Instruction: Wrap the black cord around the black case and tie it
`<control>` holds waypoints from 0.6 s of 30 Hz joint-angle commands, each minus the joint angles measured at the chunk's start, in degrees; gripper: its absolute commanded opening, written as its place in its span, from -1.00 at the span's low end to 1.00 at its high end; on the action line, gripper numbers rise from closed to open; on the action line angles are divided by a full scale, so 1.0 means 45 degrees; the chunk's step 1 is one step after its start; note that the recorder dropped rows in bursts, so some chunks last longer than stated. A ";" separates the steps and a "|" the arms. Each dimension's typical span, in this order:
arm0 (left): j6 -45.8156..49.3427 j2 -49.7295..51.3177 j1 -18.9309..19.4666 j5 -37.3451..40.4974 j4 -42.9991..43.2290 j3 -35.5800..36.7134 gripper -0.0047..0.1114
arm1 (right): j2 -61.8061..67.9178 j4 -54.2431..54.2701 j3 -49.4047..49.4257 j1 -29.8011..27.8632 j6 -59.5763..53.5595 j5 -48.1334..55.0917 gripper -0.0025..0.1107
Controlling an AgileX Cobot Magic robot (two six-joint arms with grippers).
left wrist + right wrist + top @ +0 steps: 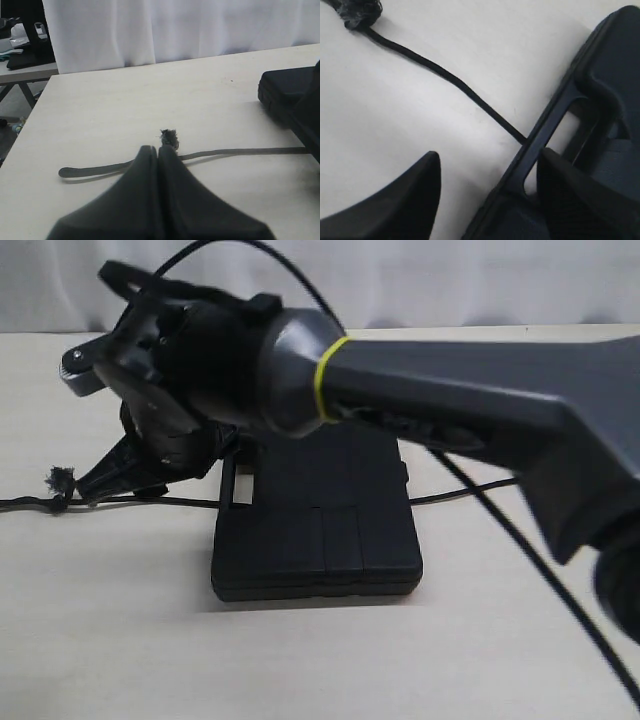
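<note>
The black case (318,540) is laid flat on the bench (120,640), the black cord (140,502) trailed from its handle (555,115) end. The right hand (489,155) is half open over the handle; the left hand (159,150) is pressed shut beside the cord's frayed tuft (169,137).

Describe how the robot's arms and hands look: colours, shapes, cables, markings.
The right arm is a dark grey casing with a thin yellow ring around it and thin black cables trailing past it. The right hand has matte black, rounded fingers. The left hand has matte black wedge-shaped fingers tapering to narrow tips.
</note>
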 commanded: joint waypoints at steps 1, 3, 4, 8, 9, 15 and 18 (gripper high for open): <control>-0.0023 -0.0011 -0.0076 -0.0091 -0.0056 0.0028 -0.92 | 0.1157 -0.0269 -0.1213 -0.0128 0.0541 0.1145 0.00; -0.0023 -0.0011 -0.0076 -0.0091 -0.0056 0.0028 -0.92 | 0.1504 -0.0304 -0.1661 -0.0276 0.0762 0.1385 0.00; -0.0023 -0.0011 -0.0076 -0.0091 -0.0056 0.0028 -0.92 | 0.1657 -0.0304 -0.1808 -0.0355 0.0884 0.1383 0.00; -0.0023 -0.0011 -0.0076 -0.0091 -0.0056 0.0028 -0.92 | 0.1885 -0.0274 -0.2001 -0.0834 0.1275 0.1383 0.00; -0.0023 -0.0011 -0.0076 -0.0091 -0.0056 0.0028 -0.92 | 0.1949 -0.0224 -0.2001 -0.0932 0.1267 0.1408 0.00; -0.0023 -0.0011 -0.0076 -0.0091 -0.0056 0.0028 -0.92 | 0.2469 -0.0135 -0.2001 -0.1158 0.1267 0.1253 0.00; -0.0023 -0.0011 -0.0076 -0.0091 -0.0056 0.0028 -0.92 | 0.2694 -0.0106 -0.2001 -0.1158 0.1267 0.1009 0.00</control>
